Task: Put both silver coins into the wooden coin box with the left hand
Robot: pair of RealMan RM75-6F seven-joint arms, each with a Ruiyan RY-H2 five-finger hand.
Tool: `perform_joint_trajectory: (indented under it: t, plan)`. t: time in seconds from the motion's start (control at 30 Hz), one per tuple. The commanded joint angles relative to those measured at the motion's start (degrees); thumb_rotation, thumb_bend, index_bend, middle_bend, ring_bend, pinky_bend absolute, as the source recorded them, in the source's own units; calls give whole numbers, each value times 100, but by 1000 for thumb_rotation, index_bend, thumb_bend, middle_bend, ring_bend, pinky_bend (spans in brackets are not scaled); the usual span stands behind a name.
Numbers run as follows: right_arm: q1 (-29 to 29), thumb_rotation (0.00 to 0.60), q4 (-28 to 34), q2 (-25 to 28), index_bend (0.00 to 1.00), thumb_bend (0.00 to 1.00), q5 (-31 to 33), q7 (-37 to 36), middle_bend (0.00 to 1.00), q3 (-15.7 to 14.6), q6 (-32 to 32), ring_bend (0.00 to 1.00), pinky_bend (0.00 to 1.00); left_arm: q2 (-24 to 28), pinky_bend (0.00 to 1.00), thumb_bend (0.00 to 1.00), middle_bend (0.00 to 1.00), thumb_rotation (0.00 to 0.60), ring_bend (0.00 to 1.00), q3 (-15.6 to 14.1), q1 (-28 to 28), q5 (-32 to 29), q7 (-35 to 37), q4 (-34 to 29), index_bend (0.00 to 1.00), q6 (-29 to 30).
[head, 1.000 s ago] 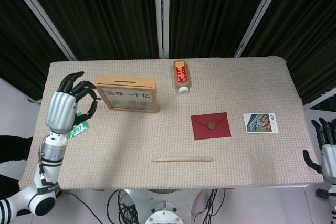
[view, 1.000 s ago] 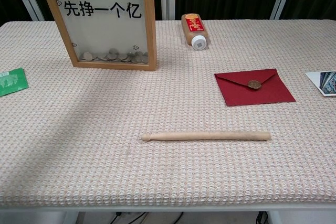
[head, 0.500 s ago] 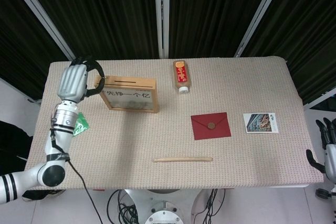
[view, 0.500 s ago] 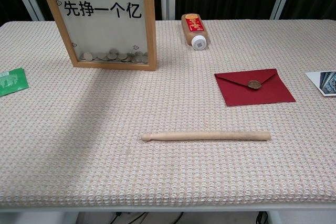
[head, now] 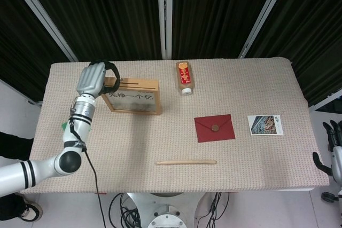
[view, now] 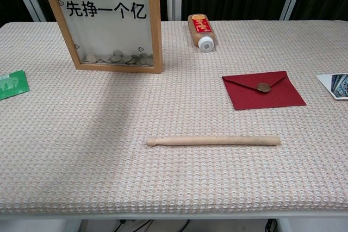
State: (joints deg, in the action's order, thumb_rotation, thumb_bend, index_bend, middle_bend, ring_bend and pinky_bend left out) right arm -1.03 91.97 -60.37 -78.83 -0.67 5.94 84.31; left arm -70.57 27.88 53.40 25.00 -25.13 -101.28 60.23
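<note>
I have the left hand (head: 96,76) raised over the left end of the wooden coin box (head: 132,95), its fingers curled down toward the top edge beside the slot (head: 134,83); from the head view I cannot tell whether a silver coin is pinched in them, since nothing that small shows. The chest view does not catch this hand at all. It does show the box upright at the far left of the table (view: 179,177), its clear front lettered, with a heap of coins (view: 117,57) lying along the bottom inside. I see no loose silver coin on the cloth in either view. My judgement is that the step in hand is the drop at the slot. If a coin is held, the next move calls for lining its edge with the narrow opening and letting go without nudging the frame over. Moving right, a green card (view: 12,84) lies at the table's left edge, a wooden stick (view: 213,140) near the front, a small bottle (head: 184,77) on its side, a red envelope (head: 214,128) and a picture card (head: 265,124). The right hand (head: 332,148) hangs off the right edge, fingers apart, holding nothing.
</note>
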Motion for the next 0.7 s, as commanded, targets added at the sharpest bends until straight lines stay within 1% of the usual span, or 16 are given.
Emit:
perform_joint_trajectory:
  t: [0.03, 0.47, 0.7]
  plan:
    - [3, 600, -13, -4, 0, 317, 13, -12, 0, 2, -5, 0, 0, -52, 149, 451, 380, 600, 140, -71, 50, -26, 9, 41, 640, -4]
    - [-13, 600, -34, -23, 0, 320, 17, -10, 0, 0, -36, 0, 0, -258, 127, 451, 379, 600, 140, -202, 238, -63, 203, 341, 642, -31]
    - [-18, 600, -62, 4, 0, 320, 81, -41, 0, 30, -64, 0, 0, -255, 127, 450, 379, 600, 141, -256, 284, -148, 235, 420, 642, -70]
